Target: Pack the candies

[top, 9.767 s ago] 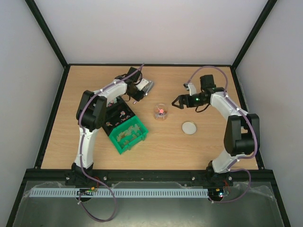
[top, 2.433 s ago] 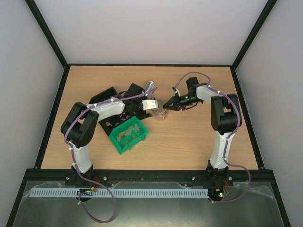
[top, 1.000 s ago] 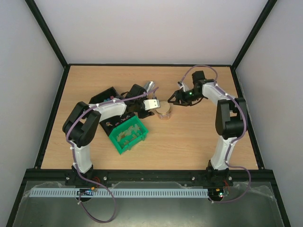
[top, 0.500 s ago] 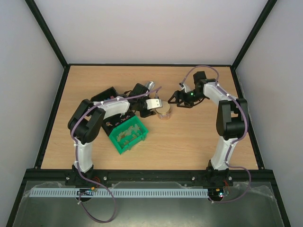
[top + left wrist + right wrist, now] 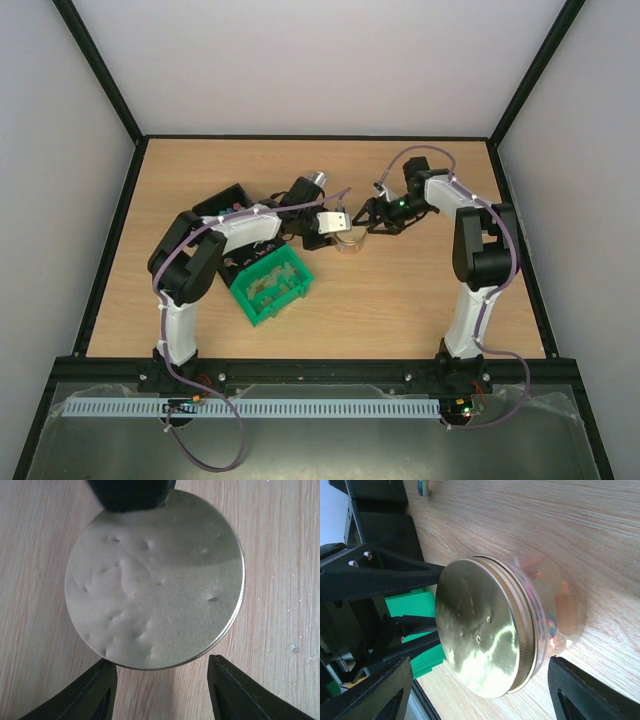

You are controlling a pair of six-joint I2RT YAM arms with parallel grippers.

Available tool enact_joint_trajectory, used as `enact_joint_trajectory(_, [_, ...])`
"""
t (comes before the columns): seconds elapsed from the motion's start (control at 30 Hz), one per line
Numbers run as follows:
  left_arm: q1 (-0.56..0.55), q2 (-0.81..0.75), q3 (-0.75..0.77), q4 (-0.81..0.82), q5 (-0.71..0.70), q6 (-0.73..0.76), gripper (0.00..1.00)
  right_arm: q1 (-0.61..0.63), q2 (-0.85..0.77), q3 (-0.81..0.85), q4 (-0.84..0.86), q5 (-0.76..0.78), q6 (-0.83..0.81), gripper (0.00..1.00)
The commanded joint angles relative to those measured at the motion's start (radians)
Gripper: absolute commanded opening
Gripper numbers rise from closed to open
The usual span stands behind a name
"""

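A small clear cup point(image 5: 349, 241) stands mid-table with a round, metallic-looking lid point(image 5: 480, 630) on it. Bright candies point(image 5: 547, 617) show through its wall. The lid point(image 5: 155, 575) fills the left wrist view. My left gripper point(image 5: 333, 222) is open just left of the cup, its jaws point(image 5: 162, 692) wide and touching nothing. My right gripper point(image 5: 366, 217) is open at the cup's right, its jaws point(image 5: 485, 692) standing either side of the cup and clear of it. Pale candies point(image 5: 266, 288) lie in a green bin point(image 5: 290, 296).
A black compartment tray point(image 5: 232, 205) stands behind the green bin, under my left arm. A metal scoop point(image 5: 314, 182) lies on the table behind my left gripper. Black frame rails edge the table.
The lid, earlier lying on the table, now sits on the cup. Over the last second my left gripper has edged right towards the cup and my right gripper has come slightly nearer it.
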Motion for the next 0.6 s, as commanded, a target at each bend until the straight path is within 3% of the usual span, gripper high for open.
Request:
enact_joint_trajectory(0.0, [-0.012,-0.008,0.030,-0.012,0.024,0.017,0.52,0.008,0.021,-0.012,-0.030,-0.019,-0.009,0.74])
enact_joint_trajectory(0.33, [-0.007,-0.004,0.044,-0.014,0.032,-0.019,0.53,0.005,0.040,-0.029,-0.001,0.020,-0.007,0.62])
enact_joint_trajectory(0.57, [0.028,-0.049,0.007,-0.024,0.072,-0.036,0.60,-0.014,0.024,-0.017,0.019,0.042,-0.009,0.68])
